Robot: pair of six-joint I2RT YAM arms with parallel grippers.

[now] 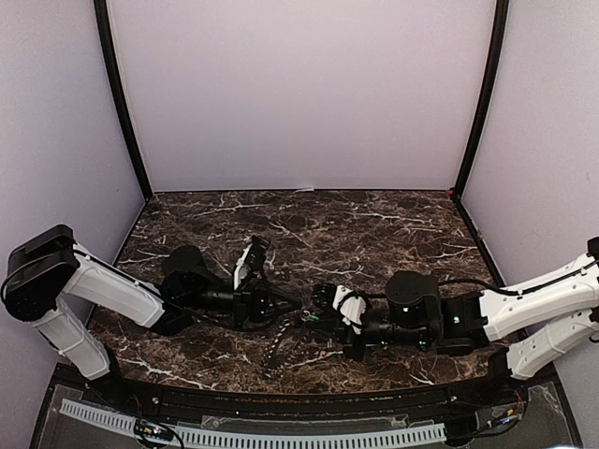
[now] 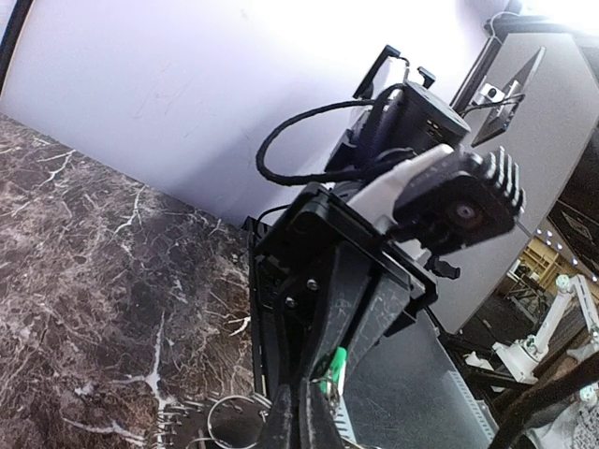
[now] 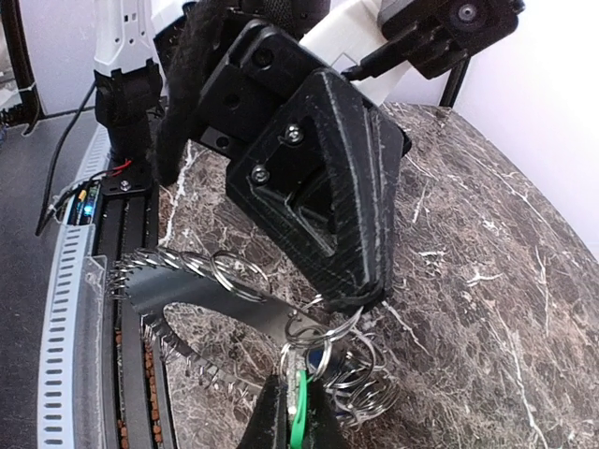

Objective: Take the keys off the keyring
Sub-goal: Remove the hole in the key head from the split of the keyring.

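I see my two arms meeting low over the dark marble tabletop (image 1: 374,224), near its front edge. Their tips are very close together.

My left claw (image 3: 360,297) is shut. Its tip is pinched on a bunch of thin wire loops (image 3: 360,374). I cannot see just which loop it has.

My right claw (image 3: 292,426) is shut too. A green key (image 3: 299,421) sticks up between its two fingers, so it is clamped on that key. The key is joined to the same bunch of loops.

A blue key (image 3: 321,359) peeks out just beside the green one, in among the loops. I can only see a bit of its head.

The toothed ring (image 3: 178,295) is flat and grey, with small teeth all round and a big hole in the middle. It is joined to the loops right by the two claw tips. From there it reaches out to the side, toward the front rail. It is tilted, not flat.

From above, the ring is hard to see. I can only make out a row of its teeth below the two claws.
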